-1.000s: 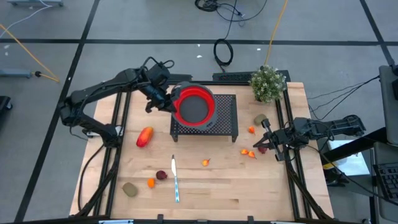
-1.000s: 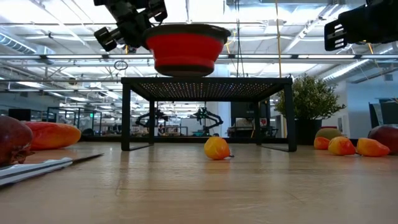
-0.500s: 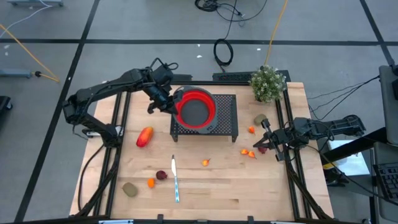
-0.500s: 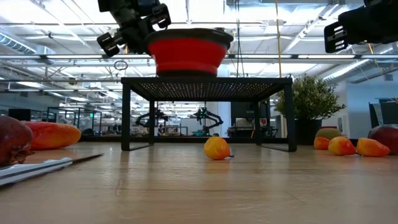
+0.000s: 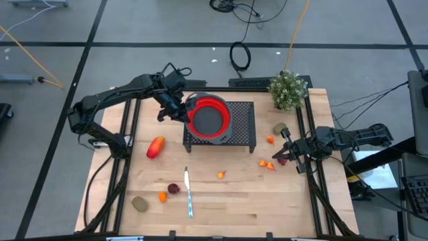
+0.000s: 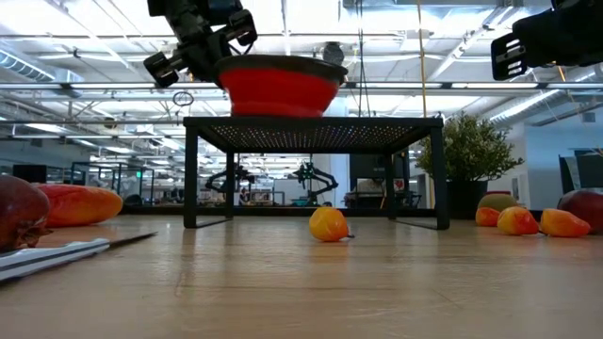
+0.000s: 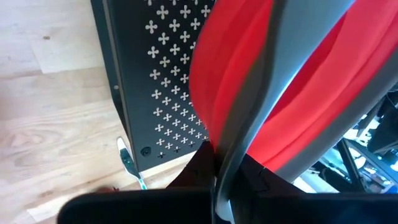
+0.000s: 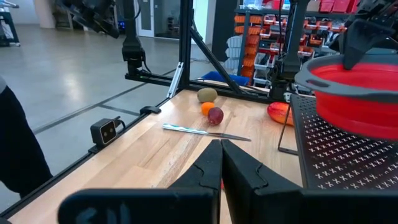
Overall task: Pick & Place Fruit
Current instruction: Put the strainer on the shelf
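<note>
lying oblong fruit (image 5: 155,146), aimed diagonally

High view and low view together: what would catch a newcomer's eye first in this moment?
The red bowl stands out: it sits tilted on the black perforated stand at the table's far middle, its grey rim pinched in the shut left gripper. Fruit pieces lie scattered on the wooden table, the biggest a red-orange oval left of the stand. The right gripper waits shut at the right edge.

A red bowl (image 5: 208,118) with a grey rim is seen on a black rack (image 5: 241,127) perforated with pale crosses; a red-orange fruit (image 5: 156,146) lies left.
</note>
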Controlling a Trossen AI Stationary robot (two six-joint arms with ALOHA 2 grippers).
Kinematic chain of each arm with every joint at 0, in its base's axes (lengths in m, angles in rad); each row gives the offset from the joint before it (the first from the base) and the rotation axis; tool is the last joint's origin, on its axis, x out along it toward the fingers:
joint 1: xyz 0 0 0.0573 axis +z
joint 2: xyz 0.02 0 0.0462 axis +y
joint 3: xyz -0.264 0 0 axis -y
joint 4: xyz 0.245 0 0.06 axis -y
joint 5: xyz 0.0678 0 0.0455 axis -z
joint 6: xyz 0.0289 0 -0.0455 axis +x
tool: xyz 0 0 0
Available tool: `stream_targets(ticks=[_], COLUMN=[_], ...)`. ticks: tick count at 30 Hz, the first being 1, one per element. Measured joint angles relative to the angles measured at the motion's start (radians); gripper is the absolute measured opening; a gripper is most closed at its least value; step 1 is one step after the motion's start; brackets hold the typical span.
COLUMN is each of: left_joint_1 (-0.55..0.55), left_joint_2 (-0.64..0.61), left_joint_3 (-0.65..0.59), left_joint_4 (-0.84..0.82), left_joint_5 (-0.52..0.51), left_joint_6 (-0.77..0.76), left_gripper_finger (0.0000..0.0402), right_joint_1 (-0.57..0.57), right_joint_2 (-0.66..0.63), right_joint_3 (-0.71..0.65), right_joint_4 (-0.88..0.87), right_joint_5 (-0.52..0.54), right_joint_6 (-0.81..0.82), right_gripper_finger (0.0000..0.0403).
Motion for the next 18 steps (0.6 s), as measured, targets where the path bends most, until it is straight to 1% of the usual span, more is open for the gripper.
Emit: stream_targets(ticks=[4, 6, 9, 14, 18], left_joint_1=[0.000, 0.000, 0.000, 0.000, -0.001], left_joint_2=[0.000, 0.000, 0.000, 0.000, 0.000], left_joint_3=[0.000, 0.000, 0.000, 0.000, 0.000], left_joint_4=[0.000, 0.000, 0.000, -0.005, -0.047], left_joint_5=[0.000, -0.006, -0.028, -0.030, -0.034], left_joint_6=[0.007, 0.017, 0.027, 0.032, 0.040], left_gripper_finger=[0.0037, 0.0044, 0.0046, 0.0048, 0.0049], right_joint_1=[0.000, 0.000, 0.000, 0.000, 0.000], right_joint_2=[0.000, 0.000, 0.000, 0.000, 0.000], right_joint_3=[0.000, 0.000, 0.000, 0.000, 0.000], right_joint_4=[0.000, 0.000, 0.000, 0.000, 0.000], right_joint_5=[0.000, 0.000, 0.000, 0.000, 0.000], right_joint_6=[0.000, 0.000, 0.000, 0.000, 0.000], right_gripper_finger=[0.0000, 0.0000, 0.0000, 0.0000, 0.0000])
